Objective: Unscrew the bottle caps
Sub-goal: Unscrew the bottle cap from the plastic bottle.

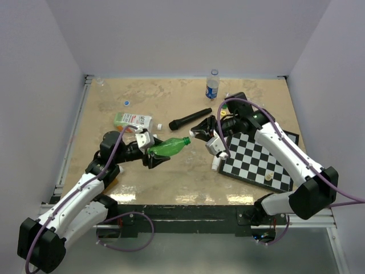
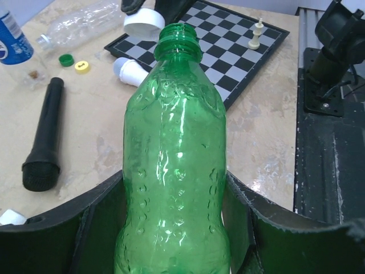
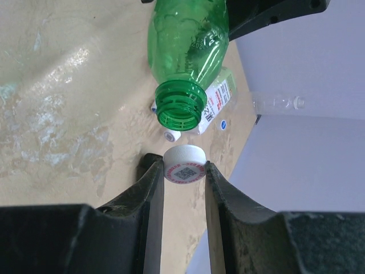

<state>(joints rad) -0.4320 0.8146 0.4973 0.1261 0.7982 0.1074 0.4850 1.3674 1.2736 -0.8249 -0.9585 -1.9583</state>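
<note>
The green bottle (image 1: 169,146) is held up off the counter (image 1: 171,182), lying nearly level with its neck toward the right arm, probably so the other hand could get at its top. The left hand (image 1: 153,154) is clamped around the bottle's body, with a finger pressed to each side. The bottle's mouth is bare. Just beyond it, the right hand (image 1: 201,132) pinches a white cap (image 3: 183,165) between nearly closed fingers, clear of the threads. This cap looks already unscrewed.
</note>
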